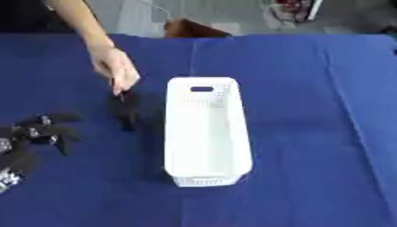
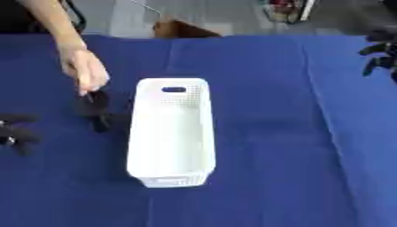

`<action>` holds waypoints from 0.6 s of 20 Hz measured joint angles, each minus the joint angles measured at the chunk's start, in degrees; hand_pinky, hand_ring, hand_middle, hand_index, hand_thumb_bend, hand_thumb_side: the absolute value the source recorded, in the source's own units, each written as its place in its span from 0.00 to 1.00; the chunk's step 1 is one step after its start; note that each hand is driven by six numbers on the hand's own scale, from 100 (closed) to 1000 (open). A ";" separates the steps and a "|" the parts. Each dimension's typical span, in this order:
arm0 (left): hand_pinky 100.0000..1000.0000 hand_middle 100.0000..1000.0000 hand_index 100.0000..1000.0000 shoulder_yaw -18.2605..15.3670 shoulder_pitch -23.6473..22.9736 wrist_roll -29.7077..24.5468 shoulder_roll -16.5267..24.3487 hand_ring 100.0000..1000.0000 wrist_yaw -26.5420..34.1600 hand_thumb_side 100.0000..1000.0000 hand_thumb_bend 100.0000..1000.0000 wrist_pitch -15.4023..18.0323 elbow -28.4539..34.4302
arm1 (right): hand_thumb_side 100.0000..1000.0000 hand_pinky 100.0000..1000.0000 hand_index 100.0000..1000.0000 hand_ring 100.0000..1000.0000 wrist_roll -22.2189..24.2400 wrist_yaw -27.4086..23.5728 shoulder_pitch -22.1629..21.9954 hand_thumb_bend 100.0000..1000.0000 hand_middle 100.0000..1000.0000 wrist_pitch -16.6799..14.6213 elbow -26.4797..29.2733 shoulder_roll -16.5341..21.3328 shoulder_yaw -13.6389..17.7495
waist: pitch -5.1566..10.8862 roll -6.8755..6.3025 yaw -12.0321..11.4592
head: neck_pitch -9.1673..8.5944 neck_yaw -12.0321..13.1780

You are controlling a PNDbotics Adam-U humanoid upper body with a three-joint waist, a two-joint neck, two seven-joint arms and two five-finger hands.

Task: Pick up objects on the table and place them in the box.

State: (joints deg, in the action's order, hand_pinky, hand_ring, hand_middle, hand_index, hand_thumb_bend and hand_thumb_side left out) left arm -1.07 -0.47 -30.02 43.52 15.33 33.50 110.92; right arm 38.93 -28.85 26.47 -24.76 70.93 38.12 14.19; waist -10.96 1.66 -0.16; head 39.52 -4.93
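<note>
The white perforated box (image 1: 208, 133) lies lengthwise mid-table on the blue cloth (image 1: 310, 133), its open top showing nothing inside, probably so either arm can drop things in. Left of the box's near half, the left hand (image 1: 37, 133) hovers low, fingers spread and holding nothing. Beside the box's far end a person's hand (image 1: 114, 66) pinches a dark object (image 1: 124, 108), apparently setting it down for pickup; far right, the right hand (image 2: 381, 55) waits, fingers relaxed.

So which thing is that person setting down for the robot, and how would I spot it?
Start at the white box in the middle of the blue tablecloth. Just to its left, a person's hand reaches down from the far edge onto a small dark object. It is the only loose item there, black against blue.
</note>
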 measured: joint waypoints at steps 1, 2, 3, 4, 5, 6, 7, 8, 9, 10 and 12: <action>0.53 0.93 0.89 -0.39 -0.45 0.25 0.15 0.71 0.45 0.81 0.00 0.25 0.85 | 0.49 0.36 0.82 0.64 0.02 0.05 -0.01 1.00 0.70 0.02 0.00 0.00 0.00 | 0.09 0.00 -0.12 | -0.03 0.00; 0.53 0.92 0.89 -0.73 -0.81 0.49 0.15 0.71 0.93 0.81 0.00 0.49 1.49 | 0.49 0.36 0.82 0.64 0.05 0.09 -0.01 1.00 0.70 0.05 0.00 0.00 0.00 | 0.13 0.00 -0.19 | -0.18 0.00; 0.53 0.93 0.89 -1.06 -1.06 0.69 0.15 0.71 1.37 0.80 0.00 0.70 1.94 | 0.49 0.36 0.82 0.64 0.09 0.14 -0.01 1.00 0.70 0.09 0.00 0.00 0.01 | 0.15 0.00 -0.28 | -0.31 0.00; 0.53 0.93 0.89 -1.33 -1.36 0.88 0.12 0.71 1.79 0.80 0.00 0.88 2.27 | 0.49 0.36 0.82 0.64 0.13 0.18 -0.02 1.00 0.70 0.13 0.00 0.00 0.01 | 0.15 0.00 -0.31 | -0.41 0.00; 0.53 0.93 0.89 -1.59 -1.63 1.01 0.08 0.71 2.11 0.81 0.00 1.02 2.44 | 0.49 0.36 0.82 0.64 0.17 0.22 -0.04 1.00 0.69 0.17 0.01 0.00 0.01 | 0.16 0.02 -0.32 | -0.42 0.00; 0.53 0.93 0.89 -1.83 -1.94 1.04 -0.03 0.71 2.33 0.81 0.00 1.04 2.59 | 0.49 0.36 0.82 0.64 0.22 0.25 -0.12 1.00 0.69 0.22 0.01 0.00 0.01 | 0.16 0.04 -0.35 | -0.42 0.00; 0.53 0.93 0.89 -2.03 -2.21 1.03 -0.35 0.71 2.41 0.80 0.00 1.04 2.62 | 0.49 0.36 0.82 0.64 0.24 0.27 -0.19 1.00 0.69 0.24 0.01 0.00 0.01 | 0.16 0.08 -0.38 | -0.42 0.00; 0.53 0.93 0.89 -2.19 -2.40 1.01 -0.77 0.71 2.53 0.80 0.00 1.02 2.62 | 0.49 0.36 0.82 0.64 0.24 0.28 -0.19 1.00 0.69 0.24 0.01 0.00 0.01 | 0.16 0.12 -0.47 | -0.42 0.00; 0.53 0.93 0.88 -2.33 -2.64 0.98 -1.28 0.71 2.62 0.81 0.00 0.98 2.63 | 0.49 0.36 0.82 0.64 0.25 0.29 -0.19 1.00 0.69 0.25 0.01 0.00 0.01 | 0.16 0.16 -0.62 | -0.42 0.00; 0.53 0.93 0.88 -2.51 -2.91 0.88 -1.89 0.71 2.74 0.81 0.00 0.88 2.64 | 0.49 0.36 0.82 0.64 0.25 0.30 -0.19 1.00 0.69 0.25 0.01 0.00 -0.01 | 0.16 0.18 -0.73 | -0.43 0.00; 0.52 0.93 0.88 -2.83 -3.35 0.64 -3.27 0.71 2.82 0.81 0.00 0.64 2.64 | 0.49 0.35 0.82 0.64 0.26 0.33 -0.19 1.00 0.69 0.25 0.01 0.00 -0.02 | 0.12 0.19 -0.83 | -0.46 0.00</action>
State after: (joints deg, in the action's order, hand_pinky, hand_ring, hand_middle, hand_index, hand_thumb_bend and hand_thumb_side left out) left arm -3.90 -3.82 -29.38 40.25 18.15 34.14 113.56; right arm 39.18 -28.53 26.28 -24.50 70.94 38.12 14.17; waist -10.84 1.85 -1.00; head 39.06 -4.93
